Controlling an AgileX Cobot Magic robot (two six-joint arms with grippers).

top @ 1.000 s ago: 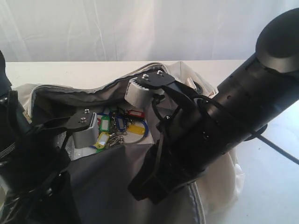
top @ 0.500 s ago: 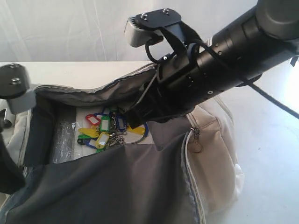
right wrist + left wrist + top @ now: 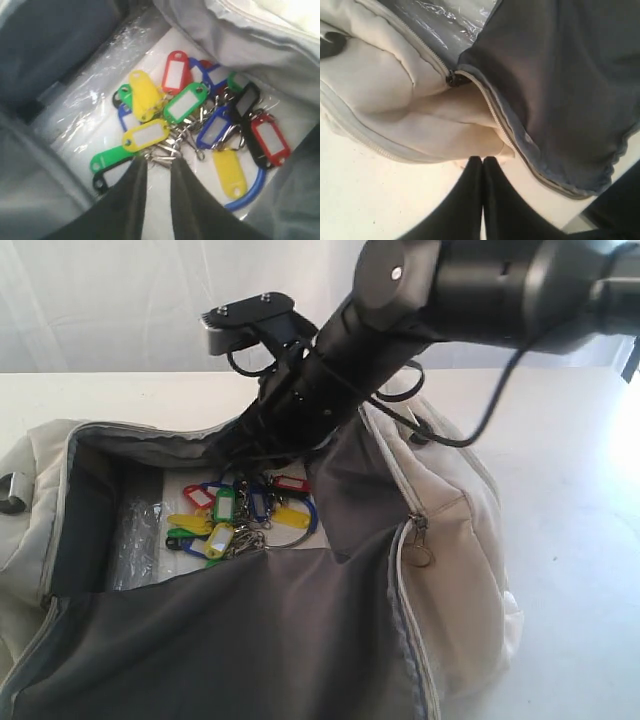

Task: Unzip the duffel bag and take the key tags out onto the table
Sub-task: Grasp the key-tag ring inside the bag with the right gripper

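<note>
**Plainly unzipped; the key tags are not yet out**

The table (image 3: 570, 440) spreads white around the duffel bag (image 3: 460, 530), whose main zip is open and whose dark lining gapes toward the camera. Judging from this, unzipping is done and the step in hand is the reach for the tags. In the exterior view the right arm enters from 2 o'clock and dips into the opening. The key tags (image 3: 235, 515) lie on the bag's floor, at about 8 o'clock from the picture's centre.

The right wrist view shows the right gripper (image 3: 159, 165): its fingers stand narrowly apart, holding nothing, just above the metal rings. The next move likely calls for a wider gap, then a descent onto the rings.

Only the left wrist view shows the left gripper (image 3: 483, 161): pressed closed, empty, beside the bag's outer seam.
</note>
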